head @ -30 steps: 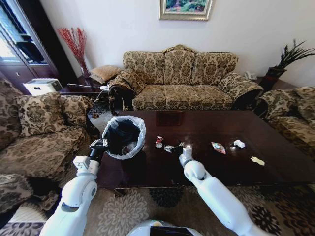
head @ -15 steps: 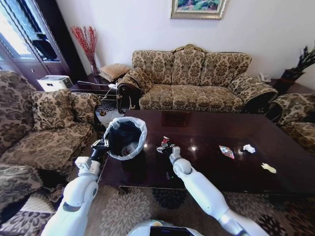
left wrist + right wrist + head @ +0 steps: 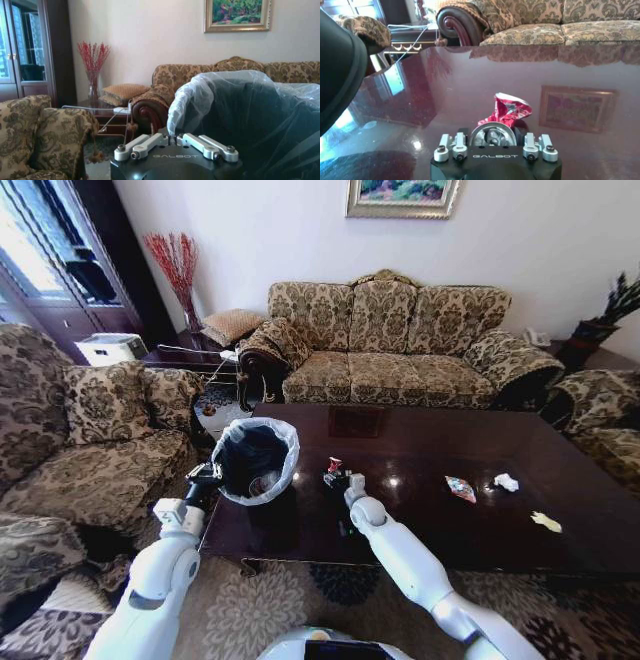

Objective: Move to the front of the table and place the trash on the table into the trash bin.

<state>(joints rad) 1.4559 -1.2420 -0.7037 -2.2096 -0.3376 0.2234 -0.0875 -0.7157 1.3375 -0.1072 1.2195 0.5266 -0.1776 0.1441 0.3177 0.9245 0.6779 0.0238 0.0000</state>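
Red and silver crumpled wrapper [image 3: 507, 109] sits on the glossy table [image 3: 420, 500], just beyond the right gripper [image 3: 493, 139], and the jaws are closing around a shiny round silvery piece [image 3: 492, 135], the wrapper touching it on the far side. From the head camera, that right gripper [image 3: 340, 479] is over the table's left part, with the wrapper [image 3: 333, 465] poking up just past it.

Off to the left of those jaws, the black trash bin [image 3: 253, 460] is up off the floor at the table's left end, its white bag liner [image 3: 210, 93] folded over the rim. The left gripper [image 3: 203, 475] has its jaws pinched together on the rim of the bin, liner and all; the wrist camera shows the fingers [image 3: 140, 145] closed right against the plastic.

Farther right of the right gripper, well apart from it, more trash lies on the tabletop: a colourful wrapper [image 3: 460, 488], a crumpled white tissue [image 3: 506, 481] near it, and a yellowish scrap [image 3: 546, 522] toward the right edge.
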